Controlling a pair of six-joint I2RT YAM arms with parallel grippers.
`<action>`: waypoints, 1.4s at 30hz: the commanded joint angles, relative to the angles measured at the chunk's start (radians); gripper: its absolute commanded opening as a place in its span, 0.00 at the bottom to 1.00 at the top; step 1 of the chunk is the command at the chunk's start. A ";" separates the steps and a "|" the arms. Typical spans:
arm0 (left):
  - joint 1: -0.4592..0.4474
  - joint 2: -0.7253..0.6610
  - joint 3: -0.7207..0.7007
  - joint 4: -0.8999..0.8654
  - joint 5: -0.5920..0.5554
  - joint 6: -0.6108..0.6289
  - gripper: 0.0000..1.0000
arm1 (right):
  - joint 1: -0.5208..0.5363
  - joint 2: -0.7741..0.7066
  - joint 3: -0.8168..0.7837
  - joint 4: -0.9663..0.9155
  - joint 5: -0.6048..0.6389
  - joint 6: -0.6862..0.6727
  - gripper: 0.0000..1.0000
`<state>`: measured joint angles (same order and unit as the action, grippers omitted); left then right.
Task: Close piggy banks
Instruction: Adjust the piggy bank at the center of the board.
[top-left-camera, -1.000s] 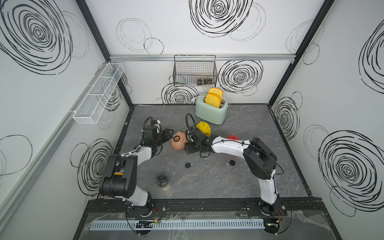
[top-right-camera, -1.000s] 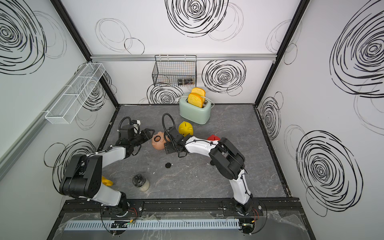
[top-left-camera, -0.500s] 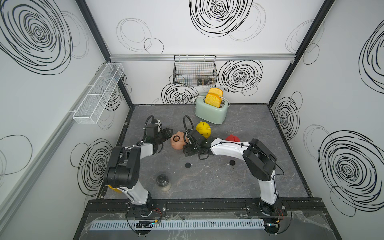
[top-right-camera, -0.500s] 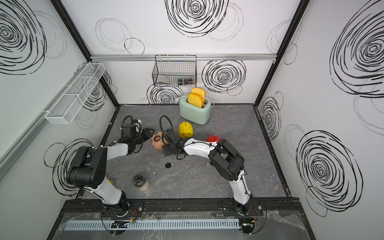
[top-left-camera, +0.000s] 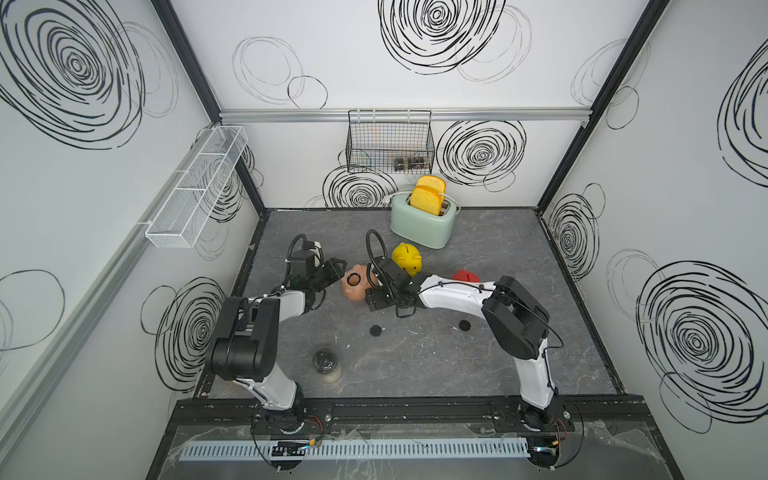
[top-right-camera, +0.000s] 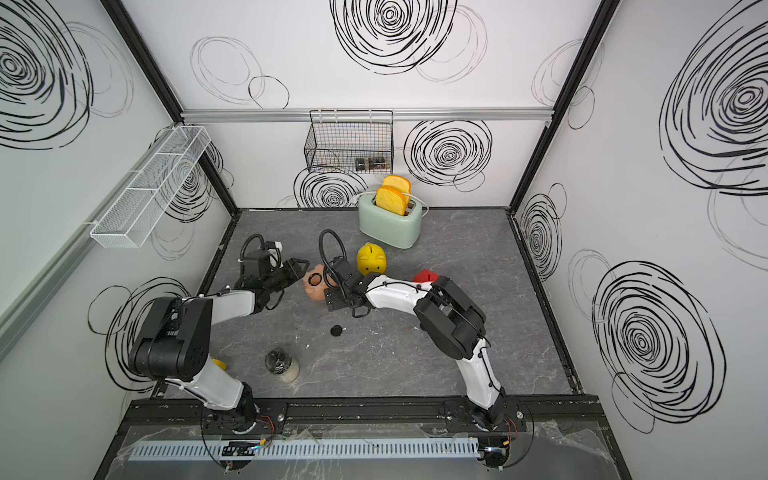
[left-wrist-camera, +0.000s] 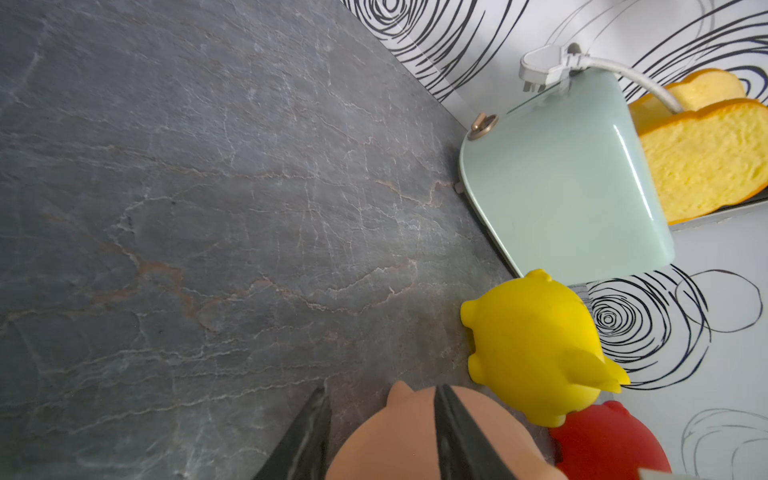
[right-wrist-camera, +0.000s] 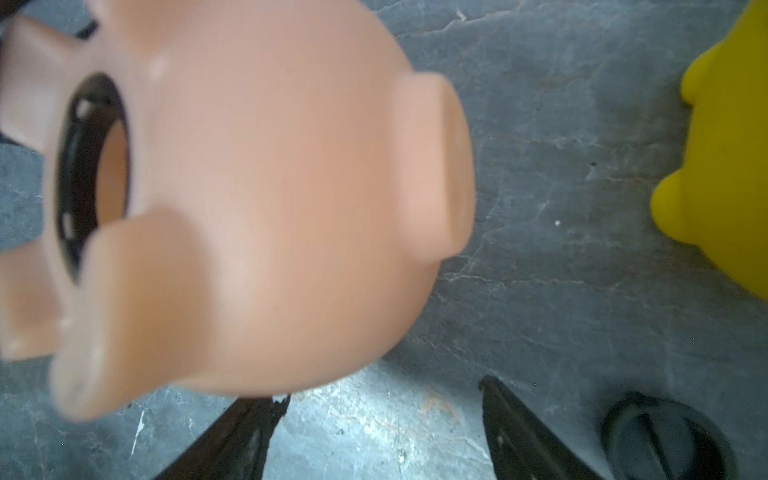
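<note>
The pale pink piggy bank (top-left-camera: 355, 286) lies on its back near the middle of the grey tabletop (top-left-camera: 478, 374), between the two hands. Its round belly hole, with a black ring inside, is open and faces upward in both top views.

The left hand (left-wrist-camera: 380, 388) reaches the pig from the left side. In the left wrist view its two fingers (left-wrist-camera: 457, 436) stand rather near to each other. One finger is in front of the pink body, and a small bump of the pig is between them. Whether they really pinch the pig, I cannot tell.

The right hand (right-wrist-camera: 380, 390) is low, just beside the pig on the other side. Its fingers are spread wide with only bare tabletop between them, and the pig is ahead of the tips, not inside.

The yellow piggy bank (top-left-camera: 407, 258) stands upright between the pink one and the mint-green toaster (top-left-camera: 424, 228). The red piggy bank (top-left-camera: 465, 275) is more to the right, partly hidden by the right arm.

A black round cap (top-left-camera: 375, 330) lies on the tabletop near the right hand, and a second cap (top-left-camera: 464, 326) lies beside the right arm's elbow.
</note>
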<state>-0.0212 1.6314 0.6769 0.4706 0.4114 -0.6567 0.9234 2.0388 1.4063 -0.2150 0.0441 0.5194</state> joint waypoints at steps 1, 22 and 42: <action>-0.001 -0.038 -0.024 0.020 0.041 -0.022 0.45 | -0.014 0.001 0.027 0.001 0.004 0.013 0.80; -0.030 -0.171 -0.138 0.024 0.003 -0.063 0.46 | -0.039 -0.011 0.021 0.023 -0.017 0.013 0.80; 0.036 -0.127 -0.085 0.082 -0.025 -0.074 0.42 | -0.028 -0.049 -0.011 0.019 -0.017 0.031 0.69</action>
<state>-0.0067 1.4765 0.5674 0.4992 0.4061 -0.7330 0.8898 2.0289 1.3987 -0.2001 0.0208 0.5350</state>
